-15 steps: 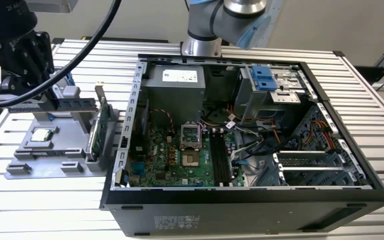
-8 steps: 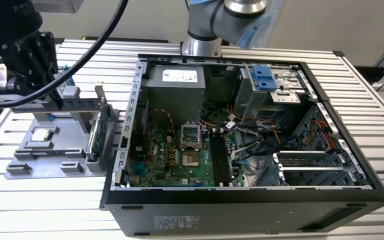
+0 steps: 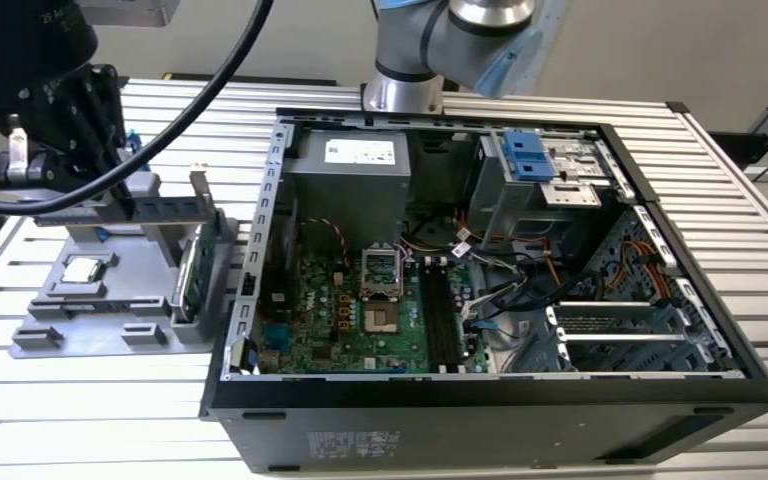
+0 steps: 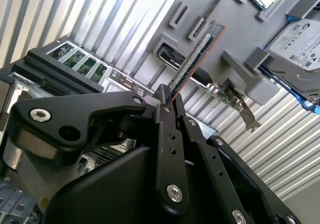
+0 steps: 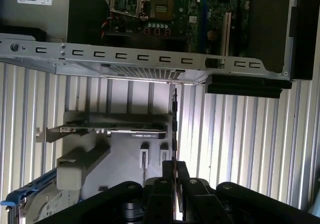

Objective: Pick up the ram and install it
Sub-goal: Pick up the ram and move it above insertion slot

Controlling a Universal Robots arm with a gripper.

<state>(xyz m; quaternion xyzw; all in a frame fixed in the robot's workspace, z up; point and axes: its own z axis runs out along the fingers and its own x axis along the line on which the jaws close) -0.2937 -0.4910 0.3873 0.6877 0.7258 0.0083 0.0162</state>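
Green stick: the ram (image 4: 196, 58) ran from the frame's centre toward the upper right in the second wrist view, edge-on, chips faintly showing.
Gripper: your gripper (image 4: 169, 100) had its black fingers (image 4: 165, 129) pressed together on the ram's middle, pinching it.
First wrist view: the same pinch sat at bottom centre (image 5: 174, 170), the ram (image 5: 174, 129) a thin line rising to mid-frame.
Holder: the grey parts tray (image 3: 51, 300) sat at the left of the exterior view, the processor chip (image 3: 84, 269) resting on it, the graphics card (image 5: 117, 130) upright in its slot.
Arm: in the exterior view your wrist (image 3: 57, 120) hung at upper left, over the tray.
Case: the open computer case (image 3: 491, 400) filled centre and right, memory slots (image 3: 440, 318) dark near the middle.
Risk one: you held the middle only, so I judged the stick could twist in the grip.
Risk two: the case wall (image 5: 150, 61) stood between tray and board; a low carry could clip it.
Risk three: a tilted stick would likely miss the slot and jam.
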